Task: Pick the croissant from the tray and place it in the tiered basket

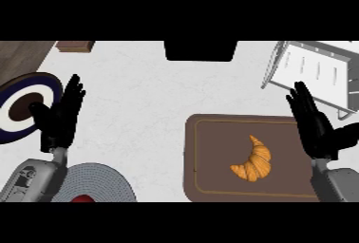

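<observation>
tiered basket: cut by right edge | tray: right rim behind right hand

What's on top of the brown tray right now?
Only the croissant shows on the tray, about in its middle. The right hand covers the tray's right edge, so that strip is hidden.

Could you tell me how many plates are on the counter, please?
2. A blue-and-white ringed plate at the left edge, partly behind the left hand; a grey plate at the lower left, cut by the view's edge. No others show.

White speckled counter; dark wood strip top-left.
</observation>
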`<state>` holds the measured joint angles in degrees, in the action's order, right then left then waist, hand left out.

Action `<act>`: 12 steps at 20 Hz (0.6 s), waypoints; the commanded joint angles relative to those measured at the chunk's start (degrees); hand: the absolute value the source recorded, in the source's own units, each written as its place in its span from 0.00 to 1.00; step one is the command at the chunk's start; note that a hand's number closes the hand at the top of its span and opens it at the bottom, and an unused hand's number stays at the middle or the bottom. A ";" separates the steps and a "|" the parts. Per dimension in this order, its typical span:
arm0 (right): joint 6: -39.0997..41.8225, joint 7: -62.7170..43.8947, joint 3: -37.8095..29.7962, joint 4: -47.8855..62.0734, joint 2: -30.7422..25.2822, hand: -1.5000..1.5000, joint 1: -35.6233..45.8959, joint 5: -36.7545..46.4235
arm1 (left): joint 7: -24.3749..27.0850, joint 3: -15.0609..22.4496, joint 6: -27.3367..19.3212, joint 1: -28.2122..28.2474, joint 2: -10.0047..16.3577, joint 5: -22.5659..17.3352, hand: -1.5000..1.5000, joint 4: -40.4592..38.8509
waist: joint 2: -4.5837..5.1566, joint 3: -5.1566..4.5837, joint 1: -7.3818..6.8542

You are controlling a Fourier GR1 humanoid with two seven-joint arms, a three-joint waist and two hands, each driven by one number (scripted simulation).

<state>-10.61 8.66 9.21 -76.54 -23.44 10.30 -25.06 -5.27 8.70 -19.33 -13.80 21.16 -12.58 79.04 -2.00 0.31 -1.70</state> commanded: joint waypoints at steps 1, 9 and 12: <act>2.77 3.77 -3.41 -5.87 -0.69 1.00 -3.96 -1.95 | 2.30 -0.76 -0.12 1.30 -0.26 1.58 0.50 1.93 | 1.82 -0.30 2.03; -0.11 6.97 -20.38 -8.96 3.06 0.00 -12.88 -17.55 | 3.79 6.36 -2.79 4.18 -4.14 5.65 0.50 9.54 | 1.47 -0.21 2.98; 17.53 10.07 -14.44 -12.36 9.64 0.00 -16.57 -25.85 | 5.45 5.98 -2.66 2.69 -5.19 5.62 0.50 6.07 | 1.62 -0.13 3.76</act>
<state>-3.84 17.89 -5.97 -86.93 -17.47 -0.64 -43.39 -0.84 13.21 -21.67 -11.48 17.46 -7.89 84.71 -0.87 0.33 2.29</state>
